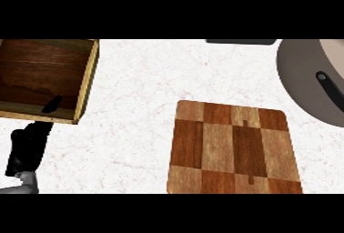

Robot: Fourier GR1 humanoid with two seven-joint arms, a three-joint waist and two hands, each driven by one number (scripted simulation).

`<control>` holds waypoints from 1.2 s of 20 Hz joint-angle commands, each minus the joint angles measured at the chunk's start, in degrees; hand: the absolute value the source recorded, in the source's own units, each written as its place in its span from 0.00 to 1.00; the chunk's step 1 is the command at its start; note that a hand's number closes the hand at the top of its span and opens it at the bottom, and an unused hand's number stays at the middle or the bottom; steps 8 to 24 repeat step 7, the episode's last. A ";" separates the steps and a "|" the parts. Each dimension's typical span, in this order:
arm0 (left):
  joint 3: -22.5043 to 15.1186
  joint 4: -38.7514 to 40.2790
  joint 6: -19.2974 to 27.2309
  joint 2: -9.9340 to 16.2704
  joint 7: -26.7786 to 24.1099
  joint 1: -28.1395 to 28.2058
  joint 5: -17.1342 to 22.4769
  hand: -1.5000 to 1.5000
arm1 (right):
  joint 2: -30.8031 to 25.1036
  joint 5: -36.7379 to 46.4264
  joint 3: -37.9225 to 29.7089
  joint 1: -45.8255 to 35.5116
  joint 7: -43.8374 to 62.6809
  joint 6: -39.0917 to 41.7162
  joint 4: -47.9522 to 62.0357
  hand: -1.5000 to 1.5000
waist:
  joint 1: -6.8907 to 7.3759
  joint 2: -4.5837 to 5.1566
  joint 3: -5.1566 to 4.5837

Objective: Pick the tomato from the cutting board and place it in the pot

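Observation:
The checkered wooden cutting board (232, 148) lies right of centre with nothing on it. No tomato shows anywhere in the head view. The grey pot (302, 77) fills the upper right corner, cut off by the picture's edge, with a black bar (331, 90) lying across it that looks like its handle. My left hand (28, 148) rests at the lower left, fingers straight and pointing up, one fingertip (52, 103) reaching over the front wall of a wooden box. It holds nothing. My right hand is out of view.
An open wooden box (86, 86) with a dark floor stands at the upper left. A dark flat object (242, 41) peeks in at the top edge. White marbled counter (134, 136) lies between the box and the board.

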 commanded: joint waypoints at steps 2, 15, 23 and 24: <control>0.47 -0.31 0.28 0.08 0.37 -0.82 -0.13 0.50 | -2.76 -3.44 -2.68 4.64 -3.10 8.75 1.44 0.00 | -0.31 0.00 0.07; 0.59 -1.27 -0.26 0.21 2.35 -0.36 0.11 0.50 | -6.55 -6.23 -4.82 10.96 -5.07 14.80 1.69 0.00 | -0.89 -0.24 0.06; 0.59 -1.27 -0.26 0.21 2.35 -0.36 0.11 0.50 | -6.55 -6.23 -4.82 10.96 -5.07 14.80 1.69 0.00 | -0.89 -0.24 0.06; 0.59 -1.27 -0.26 0.21 2.35 -0.36 0.11 0.50 | -6.55 -6.23 -4.82 10.96 -5.07 14.80 1.69 0.00 | -0.89 -0.24 0.06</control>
